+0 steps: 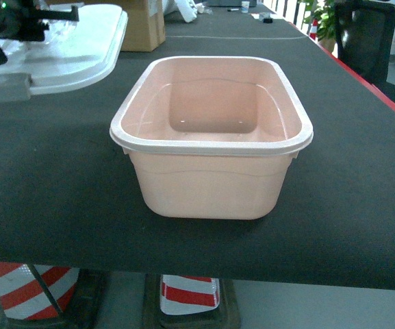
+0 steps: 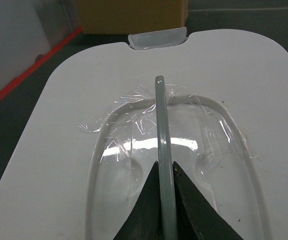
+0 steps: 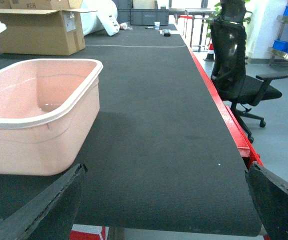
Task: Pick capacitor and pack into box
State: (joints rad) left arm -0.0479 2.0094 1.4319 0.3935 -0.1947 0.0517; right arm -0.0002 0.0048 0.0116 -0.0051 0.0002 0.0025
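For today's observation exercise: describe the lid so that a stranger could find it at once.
On the black table, look behind and left of the open pink box. The white lid is there, its grey handle pinched by the left gripper. It alone is flat and white.

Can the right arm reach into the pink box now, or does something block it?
Probably yes. The box stands open, its lid held aside by the left gripper, and the right gripper is open beside it.

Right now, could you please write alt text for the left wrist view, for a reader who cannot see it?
The left gripper is shut on the thin grey handle of a white lid, seen at a slant from above. A grey clasp sits at the lid's far edge, with a brown cardboard carton on the dark table beyond it.
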